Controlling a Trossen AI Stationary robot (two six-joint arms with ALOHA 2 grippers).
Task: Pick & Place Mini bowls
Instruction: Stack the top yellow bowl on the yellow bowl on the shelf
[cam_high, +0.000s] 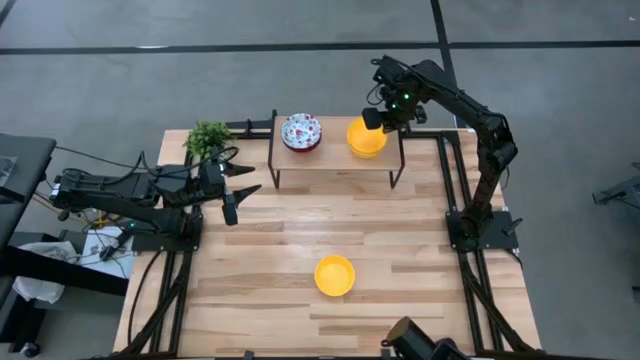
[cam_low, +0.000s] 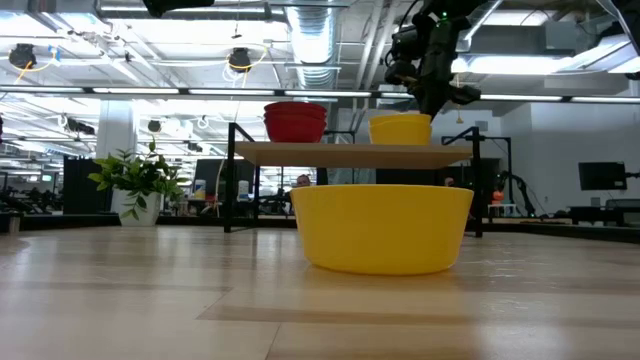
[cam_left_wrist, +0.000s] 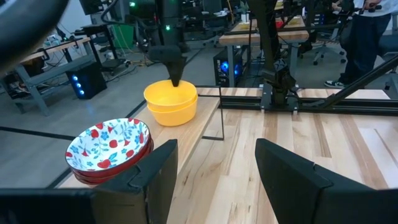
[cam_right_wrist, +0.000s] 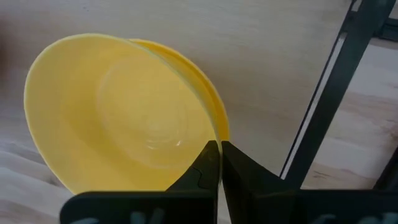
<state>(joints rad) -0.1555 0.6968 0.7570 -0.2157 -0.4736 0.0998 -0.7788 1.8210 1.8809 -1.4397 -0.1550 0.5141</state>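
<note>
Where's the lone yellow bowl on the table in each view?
High view: lone yellow bowl on the tabletop, bottom centre, in front of the shelf.
Low view: large in the foreground, centre, with the shelf behind.
Left wrist view: not in it.
Right wrist view: not in it.
Shared landmark: the shelf, also in the left wrist view.

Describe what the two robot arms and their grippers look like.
Both arms are matte black, built of jointed tubular segments on black base frames. The left gripper has two broad, flat black fingers with angular edges, and loose black cables run along its arm. The right gripper has slim black fingers tapering to points, with a small green light glowing near its wrist.
</note>
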